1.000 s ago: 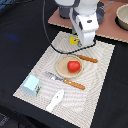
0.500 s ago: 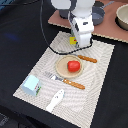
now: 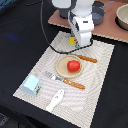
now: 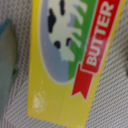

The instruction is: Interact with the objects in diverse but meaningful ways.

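Change: hand (image 3: pixel 76 41) has dropped low onto the butter packet (image 4: pixel 70 55) near the worktop's far edge.
Hand state: cannot tell.
Meaning: grasp likely next.

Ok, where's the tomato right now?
In the exterior view the tomato sits on the round plate mid-placemat, between the knife and the fork.

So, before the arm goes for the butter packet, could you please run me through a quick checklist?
1. Butter packet under the wrist camera: ok, fills the wrist view.
2. Packet lying flat on the placemat: ok.
3. Claw state: cannot tell, fingers not clearly visible in either view.
4. Packet visible from the exterior view: not ok, mostly hidden behind the arm.
5. Tomato out of the way: ok, sits on the plate.
6. Something grey at the wrist view's edge: cannot tell what it is.
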{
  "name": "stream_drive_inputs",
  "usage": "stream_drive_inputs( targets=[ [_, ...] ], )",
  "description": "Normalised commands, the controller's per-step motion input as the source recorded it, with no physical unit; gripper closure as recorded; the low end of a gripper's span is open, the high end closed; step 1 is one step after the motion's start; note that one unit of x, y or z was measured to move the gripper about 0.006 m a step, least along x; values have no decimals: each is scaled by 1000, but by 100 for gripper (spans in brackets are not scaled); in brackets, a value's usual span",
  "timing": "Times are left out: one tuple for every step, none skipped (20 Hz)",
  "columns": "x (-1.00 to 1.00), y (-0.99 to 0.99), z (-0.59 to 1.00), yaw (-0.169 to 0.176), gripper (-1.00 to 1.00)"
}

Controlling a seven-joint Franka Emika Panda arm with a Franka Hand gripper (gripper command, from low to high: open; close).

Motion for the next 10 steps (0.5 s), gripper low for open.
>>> stream_drive_inputs(
  targets=[
    [-246,203,-614,10,100],
    [-234,197,-594,12,100],
    [-237,169,-557,11,100],
    [-194,166,-483,11,100],
    [-174,154,-377,12,100],
    [-174,151,-49,16,100],
    [-134,186,186,16,100],
    [-51,231,803,0,100],
    [-43,269,1000,0,100],
    [-80,180,1000,0,100]
  ],
)
